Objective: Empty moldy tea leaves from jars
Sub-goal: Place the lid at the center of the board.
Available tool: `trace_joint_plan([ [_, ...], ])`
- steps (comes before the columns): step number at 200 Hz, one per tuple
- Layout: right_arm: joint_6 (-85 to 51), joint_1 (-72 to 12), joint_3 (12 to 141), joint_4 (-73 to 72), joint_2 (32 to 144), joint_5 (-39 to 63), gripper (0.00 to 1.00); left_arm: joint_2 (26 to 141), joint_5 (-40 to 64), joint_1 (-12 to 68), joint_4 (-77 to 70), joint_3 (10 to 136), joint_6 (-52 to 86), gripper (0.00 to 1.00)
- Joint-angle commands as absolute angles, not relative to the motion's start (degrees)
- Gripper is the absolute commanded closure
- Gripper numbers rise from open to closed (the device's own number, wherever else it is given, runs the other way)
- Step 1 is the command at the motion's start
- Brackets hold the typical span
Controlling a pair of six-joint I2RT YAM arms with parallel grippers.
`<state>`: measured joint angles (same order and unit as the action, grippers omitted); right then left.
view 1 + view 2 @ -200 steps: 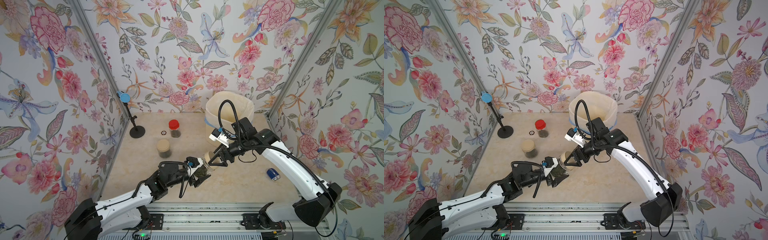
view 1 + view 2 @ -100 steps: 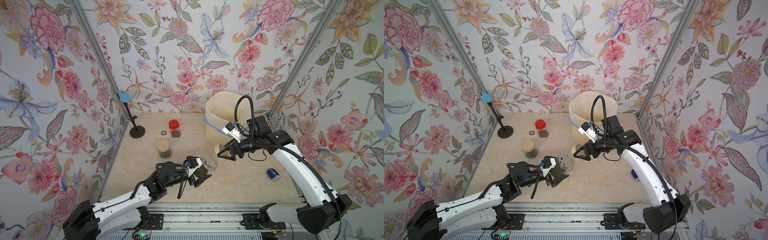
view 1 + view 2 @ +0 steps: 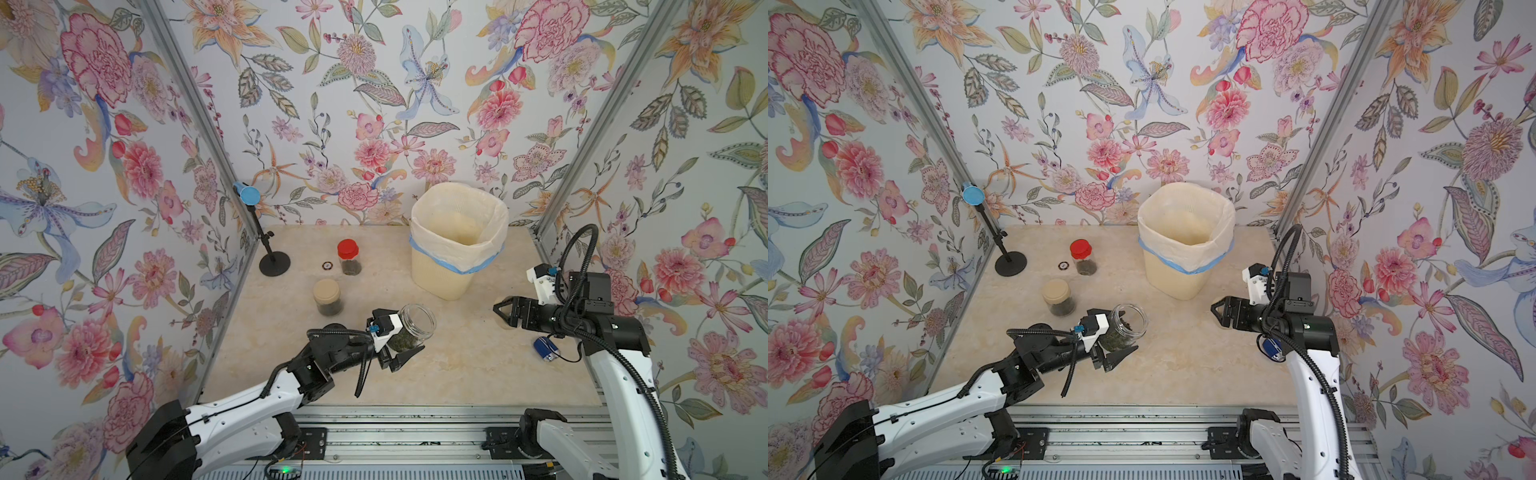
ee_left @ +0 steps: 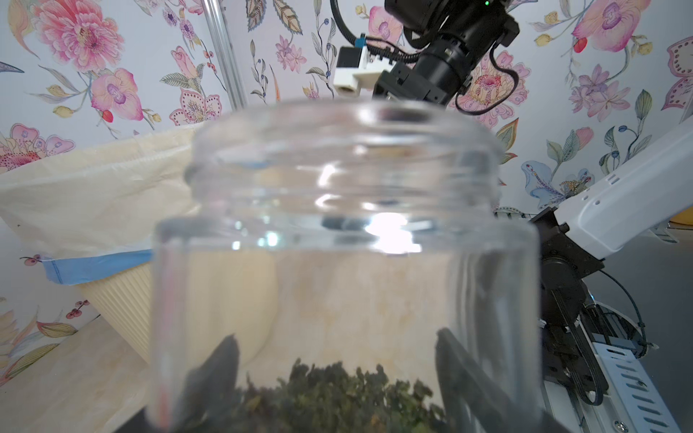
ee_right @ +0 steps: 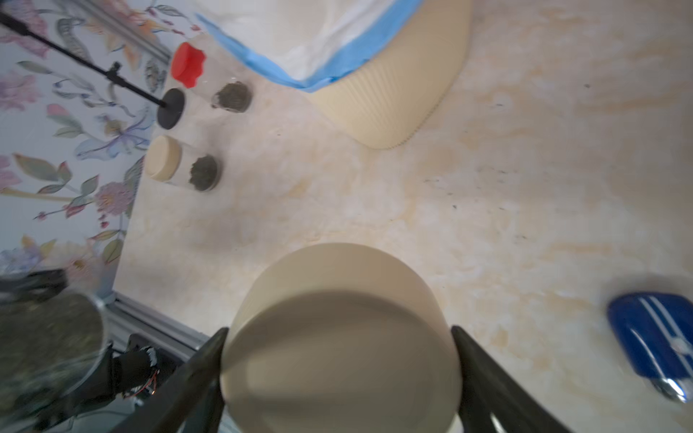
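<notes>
Leaving the beige-lidded clear jar (image 3: 328, 297) and the red-capped clear jar (image 3: 349, 258) standing shut at the left, I held the squat open glass jar (image 3: 417, 326) tilted above the pale table (image 3: 457, 374) in my left gripper (image 3: 399, 347), jaws clamped on its sides, dark crumbly tea leaves (image 3: 402, 341) heaped inside. Past the cream ribbed bin (image 3: 440, 282), my right gripper (image 3: 505, 313) pinched the flat round beige lid (image 5: 339, 330), which sat on that jar a second ago and was now carried well clear. That jar, I judged, was ready for tipping into the bin.

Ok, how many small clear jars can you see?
3. The open clear jar is held in the left gripper; the beige-lidded jar and the red-capped jar stand on the table farther back. None seem hidden.
</notes>
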<state>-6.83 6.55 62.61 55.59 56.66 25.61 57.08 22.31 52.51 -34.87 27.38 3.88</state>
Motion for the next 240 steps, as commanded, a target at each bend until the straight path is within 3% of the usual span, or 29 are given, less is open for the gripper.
trace_joint_plan([
  [1, -9.0, 11.4, 61.2, 51.9, 63.0, 14.6, 0.21, 54.3, 22.8, 52.8, -41.7, 27.7, 4.4, 0.34],
  [36, -10.0, 13.5, 62.8, 45.8, 78.6, 9.0, 0.21, 51.9, 21.4, 53.0, -46.0, 24.4, 5.6, 0.34],
  [68, -11.3, 14.7, 65.3, 41.1, 92.0, 10.6, 0.22, 51.3, 21.4, 53.1, -47.9, 22.7, 6.5, 0.34],
  [104, -11.3, 14.0, 69.9, 40.7, 101.9, 7.1, 0.22, 49.7, 21.0, 53.2, -47.9, 21.5, 6.6, 0.33],
  [166, -10.8, 12.0, 70.6, 39.0, 108.1, 1.5, 0.18, 48.7, 19.9, 53.2, -45.8, 21.6, 5.6, 0.32],
  [183, -10.8, 11.8, 70.4, 38.7, 109.0, 1.4, 0.14, 48.9, 19.8, 53.2, -44.5, 22.1, 5.0, 0.32],
  [207, -10.3, 11.5, 70.4, 38.7, 109.0, 0.3, 0.0, 48.2, 19.3, 53.2, -43.2, 22.6, 4.2, 0.33],
  [240, -10.8, 11.4, 72.6, 40.4, 108.0, 2.1, 0.0, 47.6, 19.2, 53.2, -42.1, 22.8, 3.4, 0.32],
])
